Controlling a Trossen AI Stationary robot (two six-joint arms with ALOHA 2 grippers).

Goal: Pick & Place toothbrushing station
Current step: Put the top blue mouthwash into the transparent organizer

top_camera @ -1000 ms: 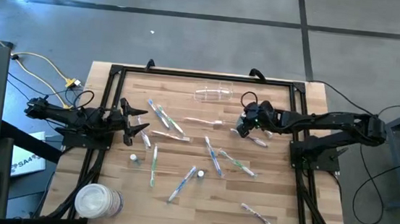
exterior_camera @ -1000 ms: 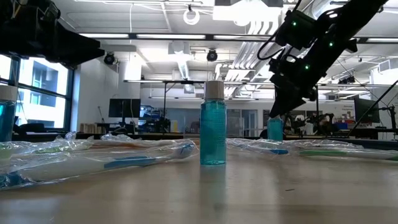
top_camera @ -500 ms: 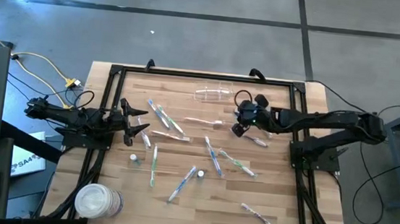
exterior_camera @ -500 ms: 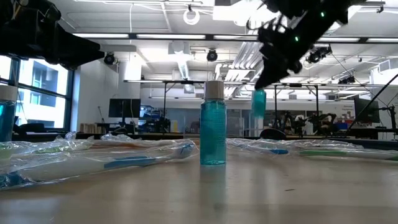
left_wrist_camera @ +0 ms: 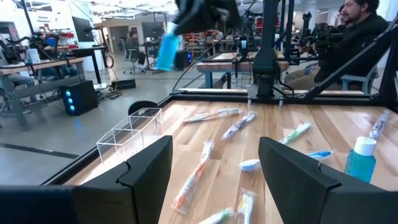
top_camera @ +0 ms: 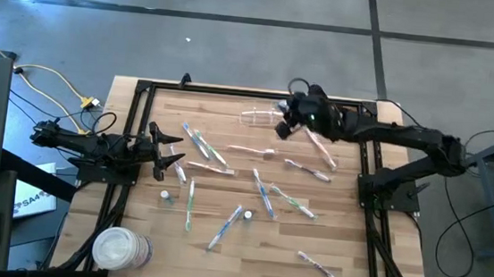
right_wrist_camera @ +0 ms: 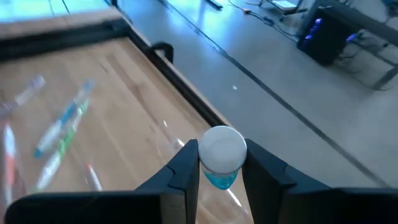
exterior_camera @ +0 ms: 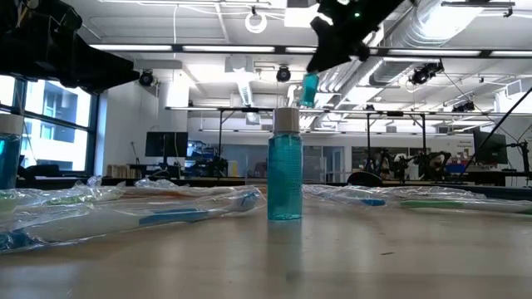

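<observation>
My right gripper [top_camera: 281, 128] is shut on a small blue bottle with a white cap [right_wrist_camera: 222, 151], high above the table's far side. It is close to the clear plastic cup [top_camera: 262, 116], which lies near the far edge. The low view shows the bottle [exterior_camera: 309, 89] hanging in the air. My left gripper [top_camera: 174, 153] waits open and empty at the table's left. Several wrapped toothbrushes [top_camera: 264, 194] lie scattered on the wood. Two more blue bottles [top_camera: 165, 196] [top_camera: 247, 216] stand on their bases. My right gripper pinches the bottle between its two fingers [right_wrist_camera: 188, 167] at the sides of its white cap [right_wrist_camera: 206, 155]. The fingers come from the side, slanting down. The blue body [exterior_camera: 309, 91] hangs below them, slightly tilted and lifted clear of the table.
A round tub with a white top stands at the near left corner. A black frame [top_camera: 233, 92] runs around the wooden top. A person [left_wrist_camera: 364, 28] sits beyond the table in the left wrist view.
My right gripper has risen with the blue bottle, lifting it clear of the table. It has carried it toward the far edge and leftward, to beside the clear cup. It stays shut on the bottle.
</observation>
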